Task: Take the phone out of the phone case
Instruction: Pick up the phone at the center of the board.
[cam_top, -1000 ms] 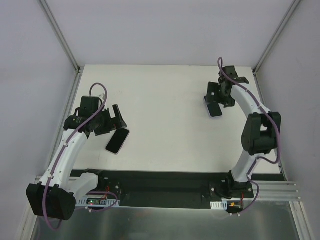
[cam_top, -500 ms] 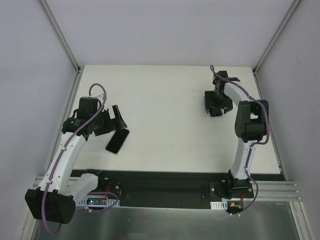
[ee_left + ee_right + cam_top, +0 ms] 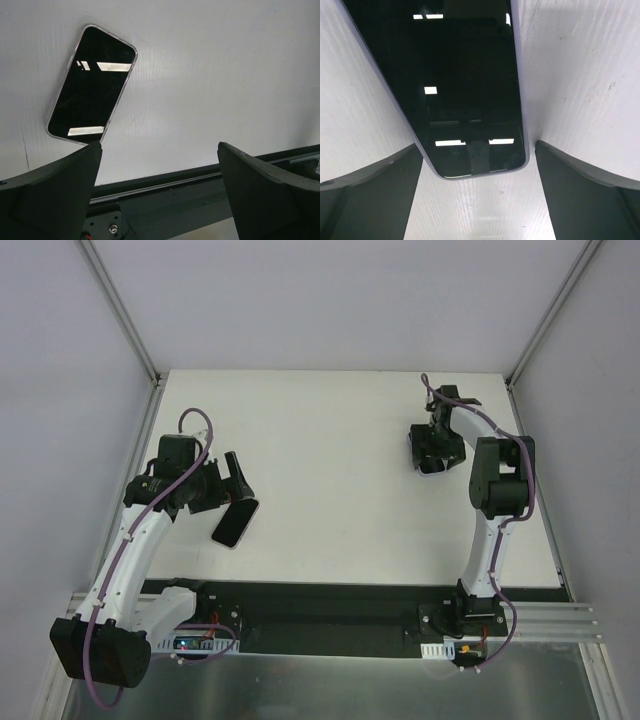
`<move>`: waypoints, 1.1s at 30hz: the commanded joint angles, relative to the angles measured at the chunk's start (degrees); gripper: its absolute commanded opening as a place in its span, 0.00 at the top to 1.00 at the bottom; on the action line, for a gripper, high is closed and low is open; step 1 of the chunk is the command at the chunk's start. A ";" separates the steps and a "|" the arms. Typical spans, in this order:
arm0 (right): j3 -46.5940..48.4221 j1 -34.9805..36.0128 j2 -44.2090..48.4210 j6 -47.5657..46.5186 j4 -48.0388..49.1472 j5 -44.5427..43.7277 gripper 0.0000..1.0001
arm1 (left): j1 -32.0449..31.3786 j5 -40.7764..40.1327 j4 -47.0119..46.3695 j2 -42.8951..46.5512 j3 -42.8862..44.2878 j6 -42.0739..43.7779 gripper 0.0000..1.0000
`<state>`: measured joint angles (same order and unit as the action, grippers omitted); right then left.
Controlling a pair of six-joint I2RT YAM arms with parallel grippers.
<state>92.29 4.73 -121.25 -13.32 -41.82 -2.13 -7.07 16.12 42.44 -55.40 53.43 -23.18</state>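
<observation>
1. Right hand (image 3: pixel 477 165), fingers spread wide, straddles a black phone (image 3: pixel 465 75) lying flat on the bench (image 3: pixel 330 440), far right, probably lined up to pinch its edges.
2. Left hand (image 3: pixel 160 150), also spread, hovers empty beside a second clear-rimmed black slab (image 3: pixel 92 82); whether that is the case, I cannot tell.

A lab test cell: white table (image 3: pixel 330 490) walled by plain panels (image 3: pixel 330 300)
</observation>
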 commanded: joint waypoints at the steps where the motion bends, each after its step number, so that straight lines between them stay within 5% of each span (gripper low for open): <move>1: 0.26 -0.16 0.14 -1.71 4.02 1.60 0.04 | 0.04 2.77 0.63 0.81 0.62 -0.81 0.01; 10: 1.14 0.45 -0.65 -0.13 5.00 0.11 0.03 | 0.04 9.18 0.46 0.82 0.80 -2.74 0.01; 21: -0.71 0.37 1.98 2.06 6.58 8.62 0.62 | 0.04 12.00 -1.82 -1.03 2.91 -7.49 0.01; 33: -14.83 5.20 13.66 8.48 9.13 14.26 0.73 | -3.20 16.75 -14.57 -9.90 4.23 -15.84 0.01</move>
<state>83.22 6.72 -114.93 -9.28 -32.71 6.26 -7.94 29.82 33.69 -62.46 55.16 -35.42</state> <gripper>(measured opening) 0.699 0.992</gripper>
